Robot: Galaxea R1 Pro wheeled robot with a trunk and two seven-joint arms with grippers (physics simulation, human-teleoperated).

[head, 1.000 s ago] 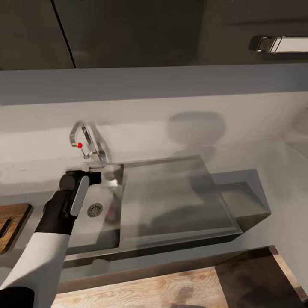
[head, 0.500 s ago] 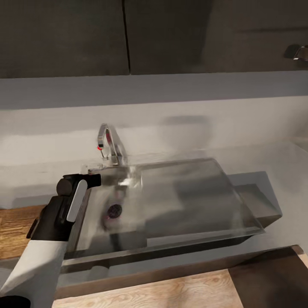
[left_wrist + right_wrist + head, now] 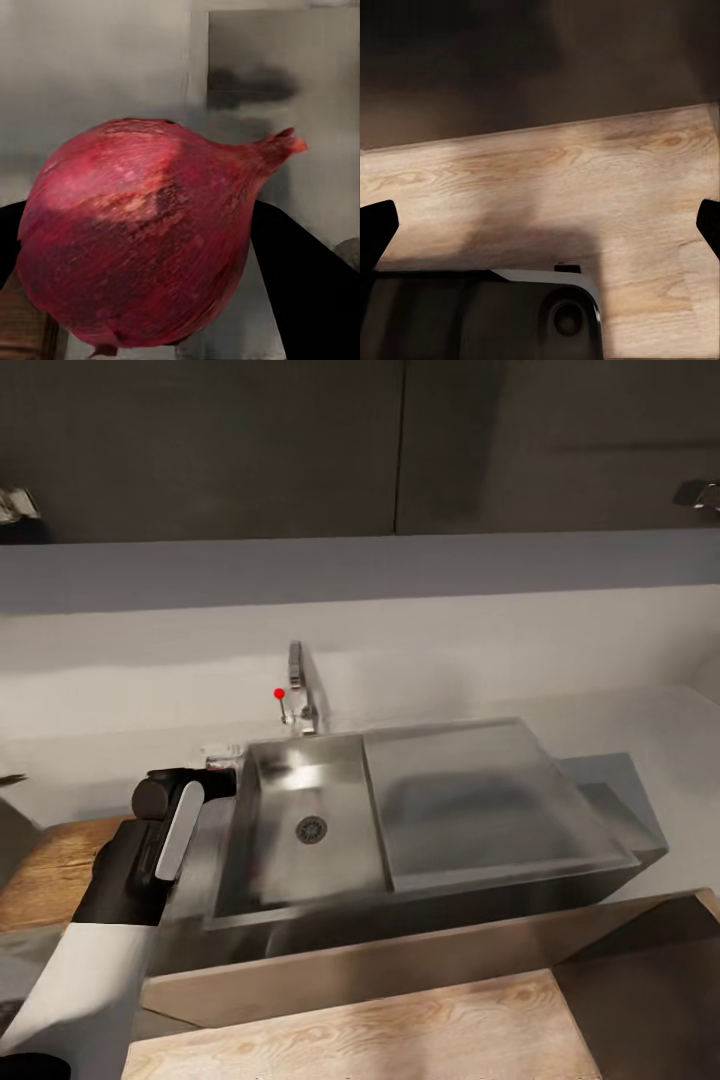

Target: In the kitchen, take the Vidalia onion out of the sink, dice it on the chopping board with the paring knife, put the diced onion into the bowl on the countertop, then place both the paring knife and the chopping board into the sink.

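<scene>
My left gripper is clamped on the onion; my right gripper is spread wide, empty. Swinging toward the chopping board, I could clip the sink rim and dislodge it.

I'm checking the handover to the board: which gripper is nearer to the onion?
Left. The left gripper is closed around the onion, its dark fingers on either side. The right gripper hangs open over the wooden floor.

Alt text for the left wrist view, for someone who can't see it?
A large red-skinned onion sits between the left gripper's dark fingers, its pointed tip angled off to one side. Behind it is blurred grey countertop.
</scene>
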